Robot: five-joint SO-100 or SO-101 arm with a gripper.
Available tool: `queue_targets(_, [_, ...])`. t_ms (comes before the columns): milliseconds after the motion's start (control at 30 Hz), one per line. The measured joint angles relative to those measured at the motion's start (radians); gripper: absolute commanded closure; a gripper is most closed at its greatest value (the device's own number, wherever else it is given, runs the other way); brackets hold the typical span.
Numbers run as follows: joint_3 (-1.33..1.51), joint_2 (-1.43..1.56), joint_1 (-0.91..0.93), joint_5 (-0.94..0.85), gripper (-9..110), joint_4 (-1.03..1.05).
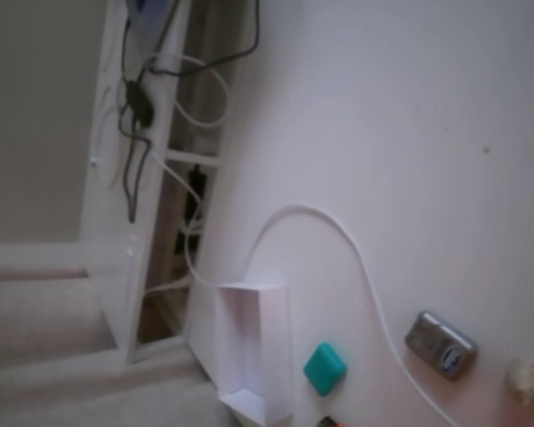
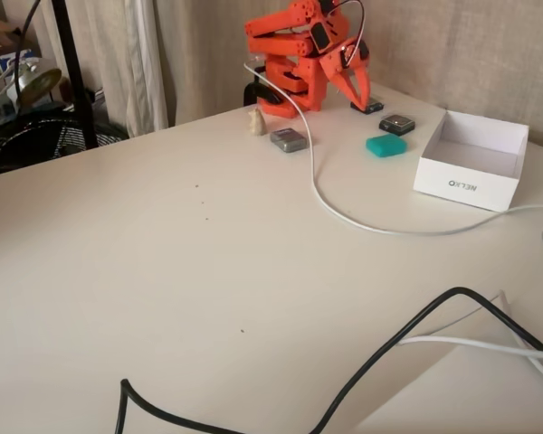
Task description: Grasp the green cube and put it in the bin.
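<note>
Pale counter (image 2: 163, 262), curtained wall behind. Folded at twelve o'clock, the orange arm's pincer (image 2: 357, 86) hangs empty with jaws parted, likely parked clear of the work. At its five o'clock the green cube (image 2: 386, 146) lies flat, just beside the open bin (image 2: 471, 185), untouched.
</note>
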Motion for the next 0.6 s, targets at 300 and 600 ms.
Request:
queue_targets(300, [-0.193, -0.189, 0.026, 0.021, 110, -0.221])
queue_targets(600, [-0.655, -0.554, 0.011, 0.026, 110, -0.149])
